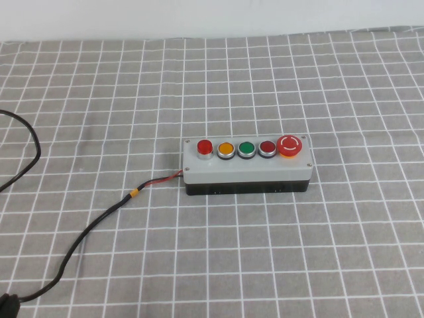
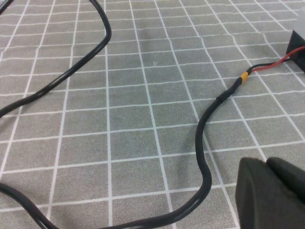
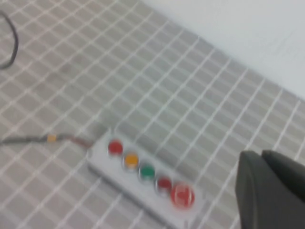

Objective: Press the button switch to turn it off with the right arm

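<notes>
Sitting near the middle of the grey checked cloth (image 1: 99,93), the button switch (image 1: 246,165) lies long side toward the robot, caps upward: red lamp (image 1: 205,147), yellow, green, dark red, big red mushroom (image 1: 290,146). Black cable (image 1: 93,225) trails off its left end. Left gripper (image 2: 274,193) low over the cloth near the cable; right gripper (image 3: 271,188) raised, well apart from the switch. Finger state: both closed, empty.
</notes>
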